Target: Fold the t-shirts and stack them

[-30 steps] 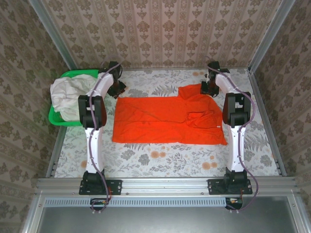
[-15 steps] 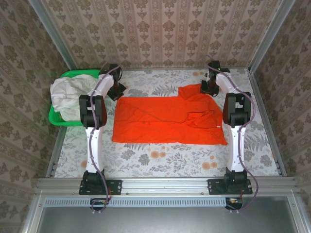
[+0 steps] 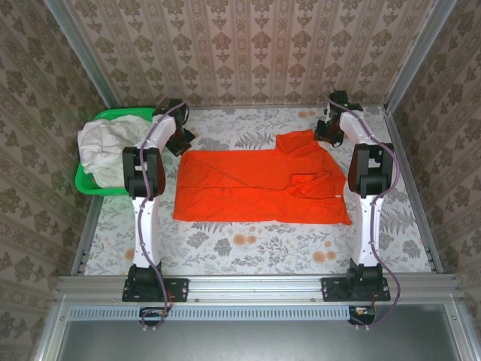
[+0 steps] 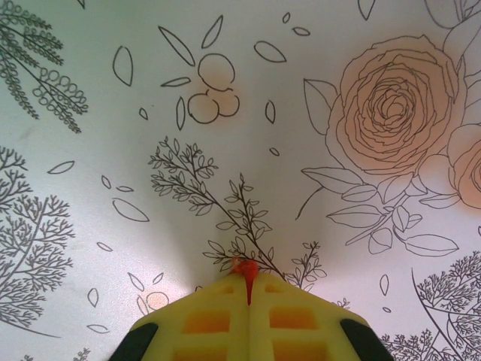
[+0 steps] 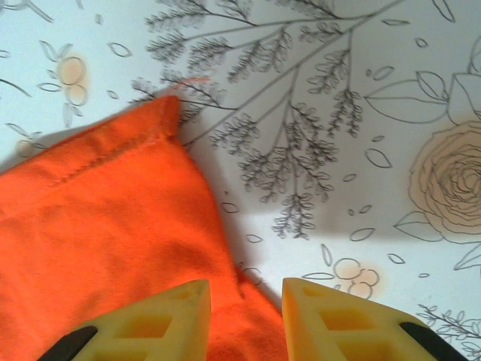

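The left gripper (image 4: 246, 280) pinches a sliver of the flat orange-red t-shirt (image 3: 255, 184) between closed fingers. The right gripper (image 5: 246, 292), fingers apart, straddles its edge.

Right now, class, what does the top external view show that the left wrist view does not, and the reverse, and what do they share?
Top external adds the white t-shirt in the green basket and the right hand. Left wrist adds a close view of the left hand's yellow fingertips, shut on a sliver of orange cloth. Shared: the left hand, the orange t-shirt and the flowered table cover.
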You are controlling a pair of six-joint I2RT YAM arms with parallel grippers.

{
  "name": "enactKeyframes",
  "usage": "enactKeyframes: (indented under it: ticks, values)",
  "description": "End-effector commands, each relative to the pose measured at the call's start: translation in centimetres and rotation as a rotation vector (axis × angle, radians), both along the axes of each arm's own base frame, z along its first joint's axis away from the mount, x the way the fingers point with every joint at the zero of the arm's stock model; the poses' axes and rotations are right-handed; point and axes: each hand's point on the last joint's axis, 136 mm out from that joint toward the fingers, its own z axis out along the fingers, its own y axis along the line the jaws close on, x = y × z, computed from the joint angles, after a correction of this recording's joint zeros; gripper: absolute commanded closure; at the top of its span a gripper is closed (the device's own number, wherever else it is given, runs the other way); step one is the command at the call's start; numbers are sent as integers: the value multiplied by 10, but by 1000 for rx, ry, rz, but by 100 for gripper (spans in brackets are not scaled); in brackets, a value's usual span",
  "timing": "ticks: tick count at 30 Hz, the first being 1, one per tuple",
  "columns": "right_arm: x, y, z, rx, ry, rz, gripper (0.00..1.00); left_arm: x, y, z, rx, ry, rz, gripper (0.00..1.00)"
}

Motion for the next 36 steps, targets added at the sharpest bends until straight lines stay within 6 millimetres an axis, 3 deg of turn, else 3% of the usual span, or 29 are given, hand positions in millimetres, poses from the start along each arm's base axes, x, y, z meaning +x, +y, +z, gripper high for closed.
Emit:
enactKeyframes:
  ticks: [1,7,10,17,24,36]
  values:
    - [5,16,-1,26,4,26,69,-18,1,-27,-16,92,11,100]
    - [-2,15,-16,17,55,10,67,-17,0,-27,-22,84,12,100]
    - [-2,11,-12,-5,50,20,62,-17,0,-26,-23,84,10,100]
    - [-1,-1,6,-23,20,20,62,-18,1,-27,-23,89,9,100]
    - [-12,2,-9,-16,75,56,70,-18,1,-29,-26,90,14,100]
    - [-21,27,-35,110,145,53,70,-19,0,-31,-31,93,14,100]
